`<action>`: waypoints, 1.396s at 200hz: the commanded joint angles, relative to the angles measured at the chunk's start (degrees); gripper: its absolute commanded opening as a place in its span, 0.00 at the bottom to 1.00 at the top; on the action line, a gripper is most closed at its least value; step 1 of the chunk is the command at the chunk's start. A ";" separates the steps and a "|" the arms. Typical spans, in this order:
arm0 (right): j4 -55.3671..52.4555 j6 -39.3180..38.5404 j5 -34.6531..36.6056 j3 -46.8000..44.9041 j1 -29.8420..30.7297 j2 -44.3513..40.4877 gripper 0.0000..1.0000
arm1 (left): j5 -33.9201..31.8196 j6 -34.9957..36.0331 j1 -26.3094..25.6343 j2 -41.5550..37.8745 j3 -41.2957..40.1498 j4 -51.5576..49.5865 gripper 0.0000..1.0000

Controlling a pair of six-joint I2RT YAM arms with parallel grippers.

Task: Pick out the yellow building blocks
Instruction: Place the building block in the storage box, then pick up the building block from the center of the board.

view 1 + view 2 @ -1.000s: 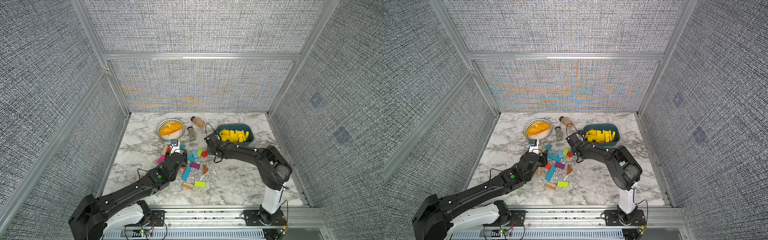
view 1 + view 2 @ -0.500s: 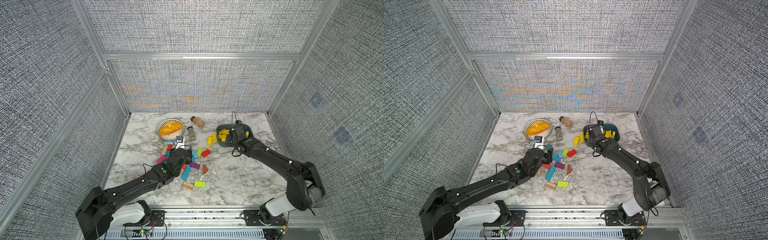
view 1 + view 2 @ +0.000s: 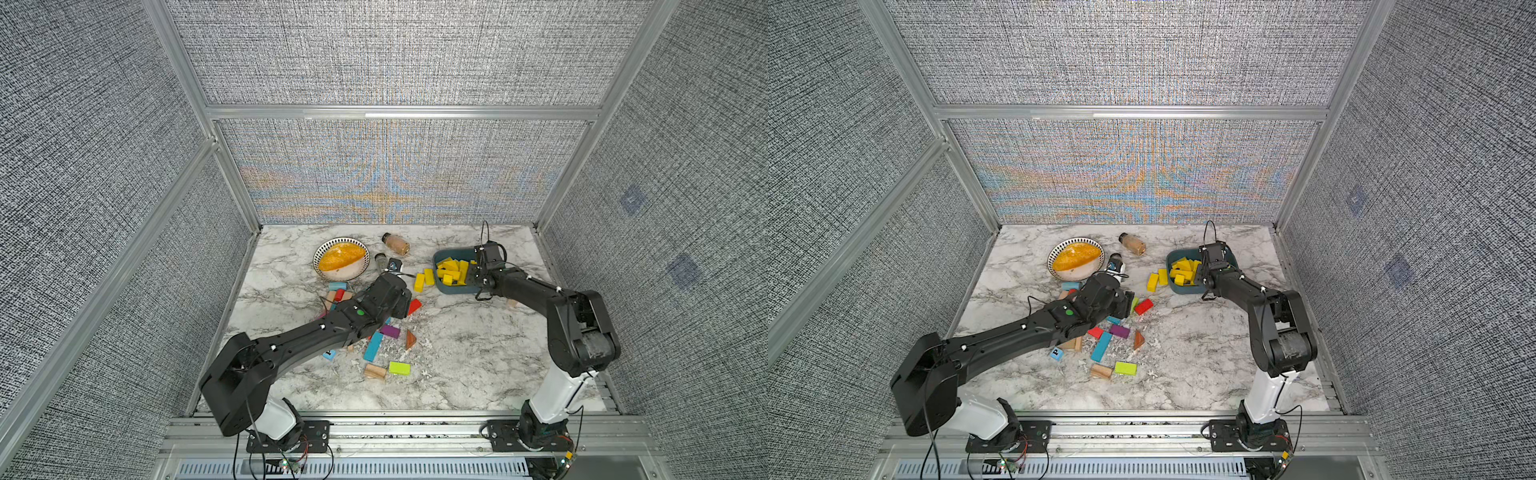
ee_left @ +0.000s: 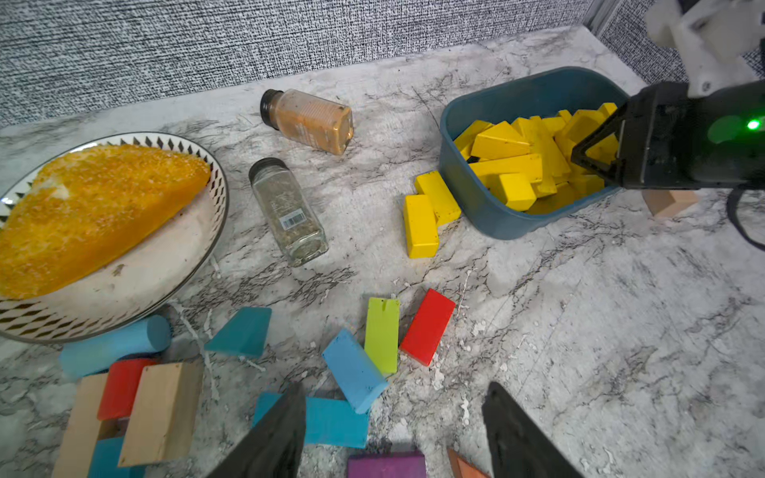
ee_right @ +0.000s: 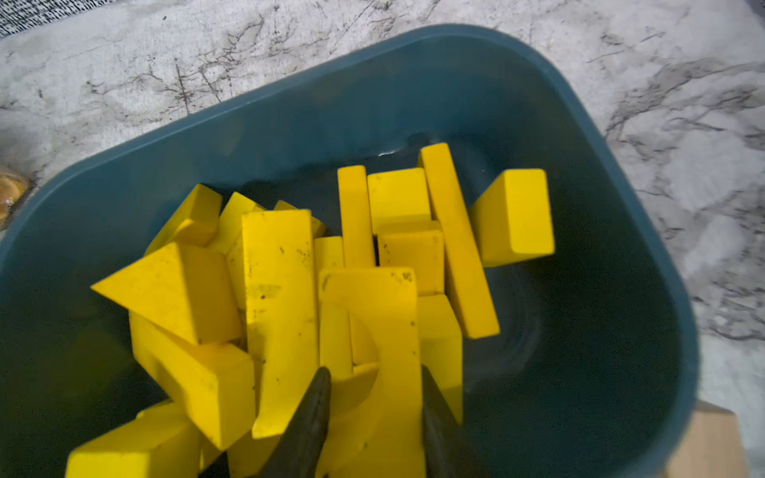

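right claw [image 5: 374, 418] tips in view, clamping a yellow arch [image 5: 381, 331].

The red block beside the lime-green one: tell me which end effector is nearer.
Left. The left end effector hovers just short of the red block; the right end effector is over the blue bin.

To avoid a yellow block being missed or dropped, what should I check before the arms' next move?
1. Right tool over the blue bin: ok.
2. Right tool closed on the yellow arch block: ok.
3. Left tool open and empty: ok.
4. Every yellow block binned: not ok; two yellow blocks lie on the table beside the bin.
5. Yellow blocks hidden under the left arm: cannot tell.
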 commanded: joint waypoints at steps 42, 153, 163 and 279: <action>1.67 -2.20 -1.85 0.55 -1.10 -2.41 0.60 | 4.99 2.44 0.03 13.54 14.02 -9.01 0.74; 2.58 0.29 -10.27 -14.52 -1.11 -27.01 0.66 | 7.44 3.29 1.95 37.04 43.43 -28.57 0.81; 2.19 0.34 -10.30 -15.36 -1.03 -28.34 0.66 | 7.64 2.96 2.37 38.29 44.60 -29.11 0.81; 1.91 0.82 -11.81 -18.52 -1.06 -31.26 0.66 | 11.77 0.52 6.16 50.15 55.79 -30.86 0.57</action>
